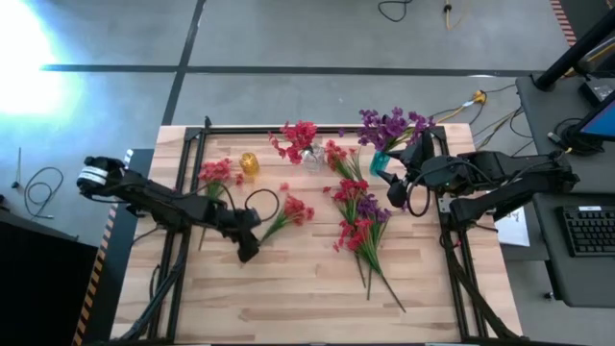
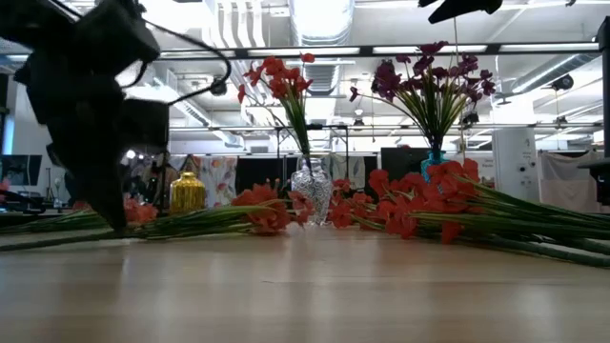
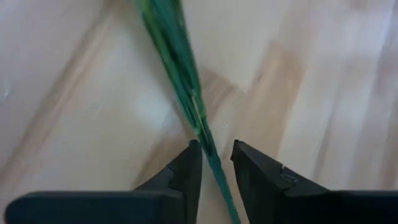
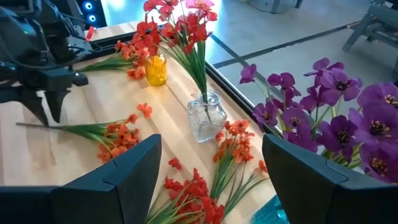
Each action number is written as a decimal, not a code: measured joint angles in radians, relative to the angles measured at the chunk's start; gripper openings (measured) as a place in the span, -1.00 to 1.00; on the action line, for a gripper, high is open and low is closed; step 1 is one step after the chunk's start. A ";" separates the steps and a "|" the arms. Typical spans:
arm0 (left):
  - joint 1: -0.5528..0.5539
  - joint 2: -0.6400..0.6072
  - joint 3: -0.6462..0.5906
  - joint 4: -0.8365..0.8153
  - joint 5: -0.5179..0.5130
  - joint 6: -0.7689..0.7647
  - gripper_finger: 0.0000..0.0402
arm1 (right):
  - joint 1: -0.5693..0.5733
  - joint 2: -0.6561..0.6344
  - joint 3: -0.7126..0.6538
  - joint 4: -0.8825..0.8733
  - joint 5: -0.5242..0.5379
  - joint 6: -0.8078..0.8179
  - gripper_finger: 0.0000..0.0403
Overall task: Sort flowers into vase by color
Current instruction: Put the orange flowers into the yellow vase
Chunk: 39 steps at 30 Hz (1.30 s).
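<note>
Both arms are dark, jointed units with black cable loops along their links. The left arm [image 1: 154,200] carries a white-banded collar at its left end. The left gripper [image 3: 214,163] has two flat, dark, wedge-shaped fingers; the right gripper [image 4: 211,180] has likewise broad dark fingers.

keyboard [image 1: 588,231] on desk [image 1: 562,284] beside wooden table [image 1: 288,308]

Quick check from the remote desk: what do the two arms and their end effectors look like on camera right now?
Both arms are black, jointed, with black cables looping beside them. The left arm has a white-banded section near its base. The left end effector has two dark, flat, wedge-shaped fingers; the right end effector has two broad, dark, slab-like fingers. No other markings visible.
</note>
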 joint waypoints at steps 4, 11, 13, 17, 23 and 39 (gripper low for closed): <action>-0.021 0.000 0.058 -0.071 -0.071 -0.004 -0.41 | 0.000 0.000 0.000 0.000 0.000 0.000 0.36; -0.027 0.016 0.126 -0.094 -0.316 0.016 0.00 | 0.000 0.000 0.000 0.000 0.001 -0.002 0.37; -0.041 0.044 0.141 -0.101 -0.337 0.069 0.12 | 0.000 0.000 0.000 0.001 0.001 -0.005 0.37; -0.093 0.116 0.175 -0.111 -0.354 0.132 0.26 | 0.000 0.000 0.000 0.000 0.000 -0.008 0.37; -0.157 0.236 0.240 -0.178 -0.492 0.120 0.30 | 0.000 0.002 -0.003 0.001 -0.003 -0.008 0.37; -0.165 0.492 0.329 -0.187 -0.597 -0.039 -0.06 | 0.000 0.036 -0.004 0.000 -0.004 -0.018 0.37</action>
